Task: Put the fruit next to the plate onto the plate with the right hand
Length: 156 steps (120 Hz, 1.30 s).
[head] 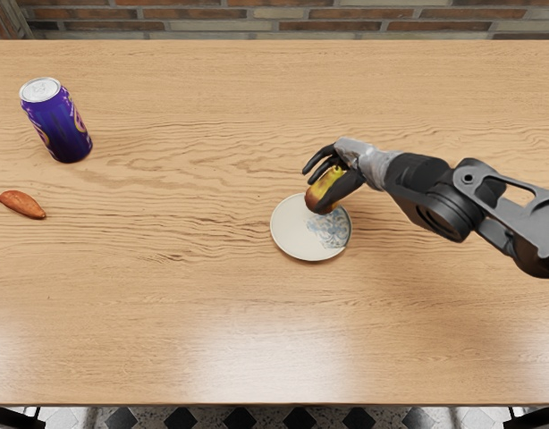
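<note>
A small white plate point(297, 234) with a blue pattern lies right of the table's middle. My right hand point(331, 179) reaches in from the right edge and hovers over the plate's upper right rim. Its dark fingers are curled around a yellow-brown fruit point(324, 189), which hangs just above the plate; whether it touches the plate I cannot tell. The left arm does not show.
A purple soda can point(56, 120) stands at the far left. An orange sweet potato point(21, 205) lies below it near the left edge. A brick wall point(274, 18) runs behind the table's back edge.
</note>
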Each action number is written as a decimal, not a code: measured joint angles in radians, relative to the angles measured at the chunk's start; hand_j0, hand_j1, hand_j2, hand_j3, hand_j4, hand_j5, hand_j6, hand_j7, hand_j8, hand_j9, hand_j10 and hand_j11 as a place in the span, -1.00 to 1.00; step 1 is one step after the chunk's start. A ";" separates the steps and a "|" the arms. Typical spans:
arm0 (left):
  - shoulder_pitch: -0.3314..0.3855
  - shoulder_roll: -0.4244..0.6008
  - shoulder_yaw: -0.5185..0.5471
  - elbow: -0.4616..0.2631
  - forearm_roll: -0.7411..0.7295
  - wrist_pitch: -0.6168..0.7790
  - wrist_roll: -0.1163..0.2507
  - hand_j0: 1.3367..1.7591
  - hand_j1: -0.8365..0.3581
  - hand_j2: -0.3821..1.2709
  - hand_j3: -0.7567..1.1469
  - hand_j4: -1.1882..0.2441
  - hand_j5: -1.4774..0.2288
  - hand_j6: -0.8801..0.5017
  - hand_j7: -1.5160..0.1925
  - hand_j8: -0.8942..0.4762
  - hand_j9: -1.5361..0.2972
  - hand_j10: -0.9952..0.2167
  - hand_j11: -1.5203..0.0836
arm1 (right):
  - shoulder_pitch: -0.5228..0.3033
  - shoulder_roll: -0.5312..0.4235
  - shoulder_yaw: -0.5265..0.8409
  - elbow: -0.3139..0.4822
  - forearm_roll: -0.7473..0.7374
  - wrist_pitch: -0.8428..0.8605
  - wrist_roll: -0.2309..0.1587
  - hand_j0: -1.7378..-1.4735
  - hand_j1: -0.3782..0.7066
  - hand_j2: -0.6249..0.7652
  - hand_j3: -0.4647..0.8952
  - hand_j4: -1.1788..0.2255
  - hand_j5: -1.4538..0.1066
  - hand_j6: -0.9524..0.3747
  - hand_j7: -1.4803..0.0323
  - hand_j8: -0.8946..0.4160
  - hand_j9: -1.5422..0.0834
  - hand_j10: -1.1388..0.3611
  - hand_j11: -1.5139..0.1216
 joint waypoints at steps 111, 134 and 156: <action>0.000 0.000 0.000 0.000 0.000 0.000 0.000 0.52 0.98 -0.54 -0.20 0.66 0.73 0.27 0.77 0.31 0.68 0.64 0.90 | -0.015 -0.238 0.178 -0.019 0.402 0.569 0.076 -0.40 -0.87 -0.07 -0.32 0.62 0.79 0.37 0.89 0.32 0.83 0.47 0.79; 0.000 0.000 0.000 0.000 0.000 0.000 0.000 0.52 0.98 -0.54 -0.21 0.66 0.73 0.27 0.77 0.31 0.68 0.64 0.90 | -0.055 -0.367 0.191 -0.030 0.493 0.688 0.330 -0.40 -0.92 -0.09 -0.32 0.66 0.84 0.41 0.93 0.35 0.87 0.50 0.83; 0.000 0.000 0.000 0.000 0.000 0.000 0.000 0.52 0.98 -0.54 -0.21 0.66 0.73 0.27 0.77 0.31 0.68 0.64 0.90 | -0.142 -0.447 0.193 -0.032 0.506 0.707 0.474 -0.40 -0.94 -0.09 -0.32 0.67 0.85 0.42 0.95 0.36 0.89 0.51 0.84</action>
